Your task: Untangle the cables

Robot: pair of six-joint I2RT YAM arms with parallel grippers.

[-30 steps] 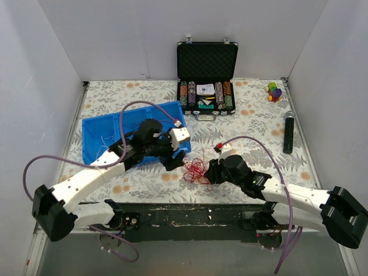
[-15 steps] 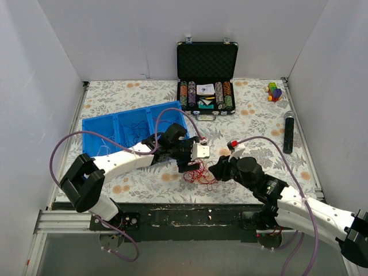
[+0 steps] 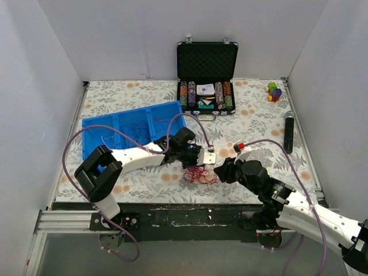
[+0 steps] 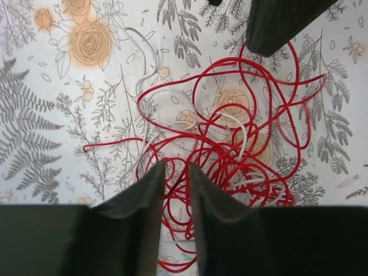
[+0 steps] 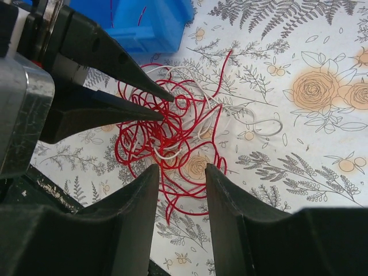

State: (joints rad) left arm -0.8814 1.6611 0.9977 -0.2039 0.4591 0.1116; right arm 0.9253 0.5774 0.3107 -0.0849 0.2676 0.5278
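Logged red-and-white cables (image 4: 230,149) as one knot on bench (image 3: 259,115), just off blue tray's (image 3: 129,111) near right corner. Saw left pincer (image 4: 175,167) narrowed around red strands, probably to draw one out (true pinch: cannot tell). Saw right pincer (image 5: 181,169) released, beyond knot from tray, likely to brace it.

Tangle of thin red and white cables (image 3: 198,174): in the overhead view its upper and right margins are covered by the left gripper (image 3: 195,163) and right gripper (image 3: 219,171). In the left wrist view the lowest loops are hidden behind the dark fingers (image 4: 132,207), and whether the jaws pinch a strand cannot be told. The blue plastic bin (image 5: 164,26) is cut off by the top edge of the right wrist view. Overhead, the fine strands (image 3: 135,127) inside it are too small to tell apart.
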